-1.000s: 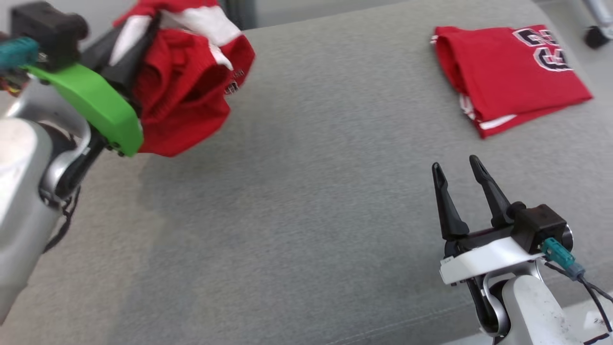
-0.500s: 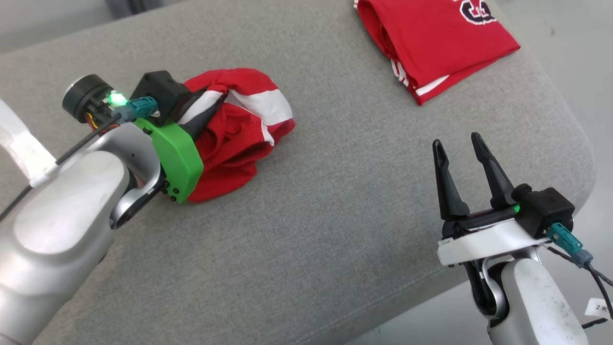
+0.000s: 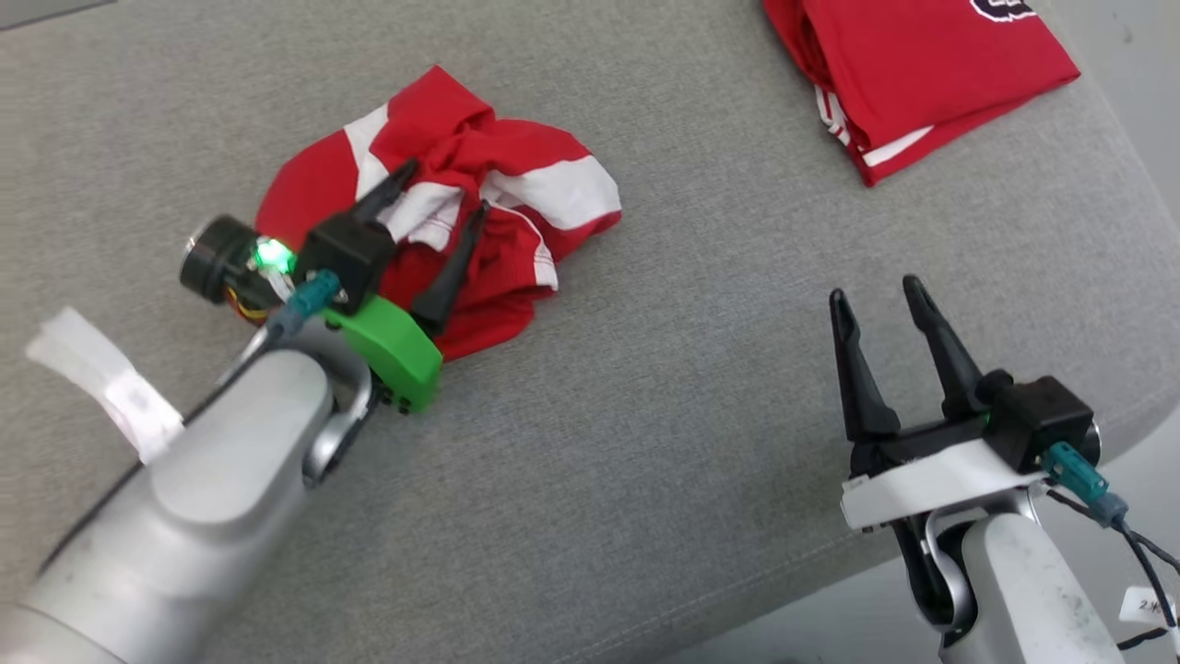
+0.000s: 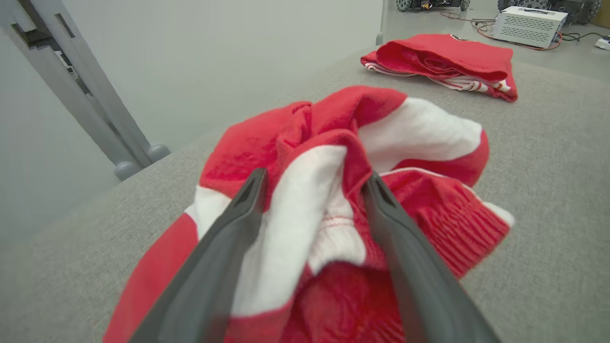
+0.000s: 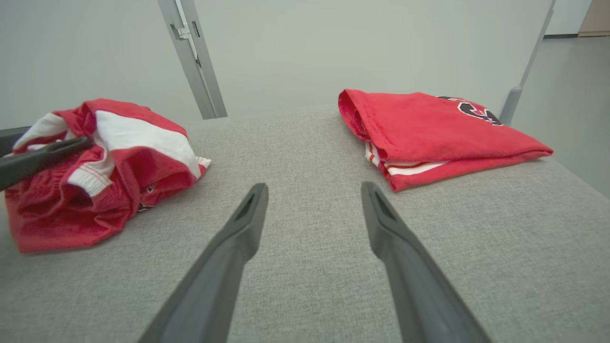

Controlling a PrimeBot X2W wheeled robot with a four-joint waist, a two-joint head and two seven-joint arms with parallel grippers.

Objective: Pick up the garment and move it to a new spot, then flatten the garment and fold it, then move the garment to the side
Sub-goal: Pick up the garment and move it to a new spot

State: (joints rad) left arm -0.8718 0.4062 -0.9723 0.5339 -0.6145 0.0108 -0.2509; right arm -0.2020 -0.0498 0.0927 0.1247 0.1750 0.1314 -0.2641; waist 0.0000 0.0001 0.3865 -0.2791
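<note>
Over crumpled garment (image 3: 516,157), left pincer (image 3: 445,187) gapes.

Bright, even, diffuse light, faint shadows; sharp head view, near fingers (image 4: 214,267) blurred, wide-angle wrist-view stretch.

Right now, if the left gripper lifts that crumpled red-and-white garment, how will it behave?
Likely floppy: the garment lies in loose bunched folds, so it should droop from one pinch. Pushed across the textured grey cushion, it would probably bunch, not slide.
</note>
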